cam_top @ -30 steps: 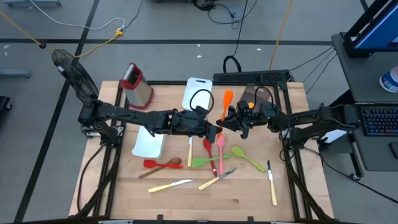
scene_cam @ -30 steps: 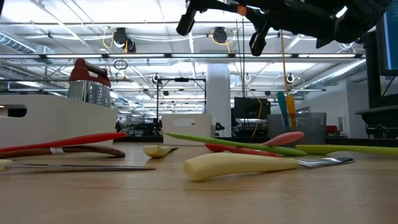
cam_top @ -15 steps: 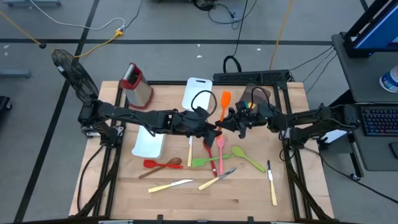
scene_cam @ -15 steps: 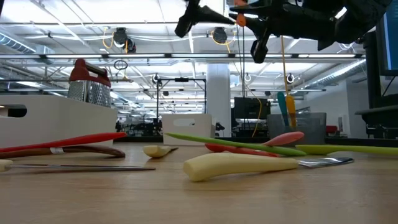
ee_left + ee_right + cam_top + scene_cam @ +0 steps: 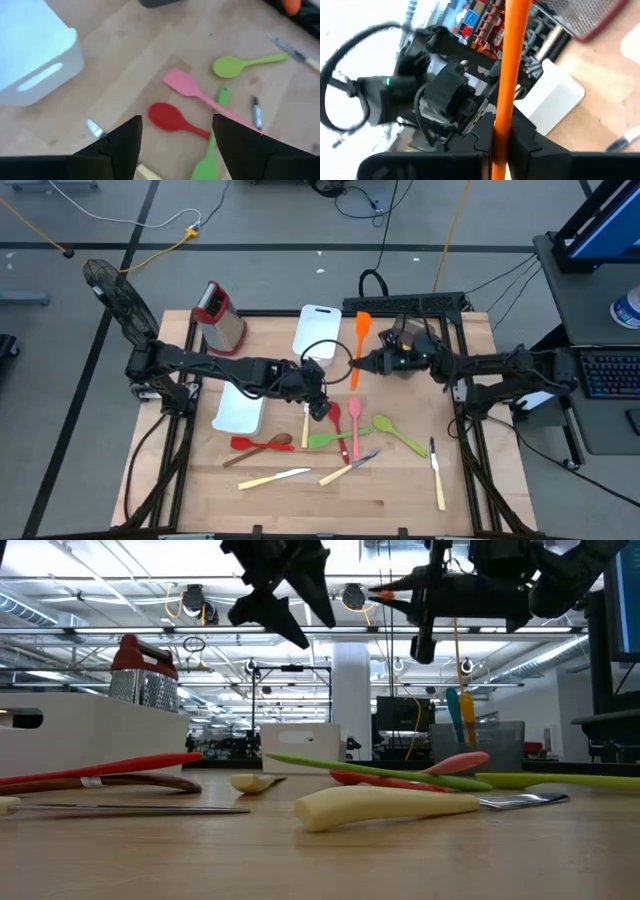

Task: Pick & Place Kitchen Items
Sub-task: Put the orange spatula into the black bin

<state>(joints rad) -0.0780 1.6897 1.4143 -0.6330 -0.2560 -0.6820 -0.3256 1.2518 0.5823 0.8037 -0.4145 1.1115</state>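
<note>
High view. My right gripper (image 5: 357, 363) is clamped on the orange spatula (image 5: 359, 345), carried above the table's middle near the white cutting board (image 5: 316, 323); blade end pointing away from the front edge, handle running back through my fingers. My left gripper (image 5: 318, 406) hangs with fingers spread and empty, just above the scatter of utensils. Step in hand, as I judge it: carry the spatula to its place. To do it well, keep the grip firm, lift clear of my left arm and set the handle down before letting go.

Low view. Both grippers ride high above the tabletop. Lying on the wood: a cream-handled knife (image 5: 385, 804) nearest, a green spoon (image 5: 380, 771) across a pink spoon (image 5: 457, 762) behind it, a red spatula (image 5: 100, 768) off to the side.

Left wrist view. Between my parted fingers: a red spoon (image 5: 175, 120), the pink spoon, two green utensils, a white tub (image 5: 35, 55) beside them.

Right wrist view. The spatula's handle is a straight, smooth, bright orange rod, pinched between my fingers (image 5: 480, 140); the blade is out of frame.
</note>
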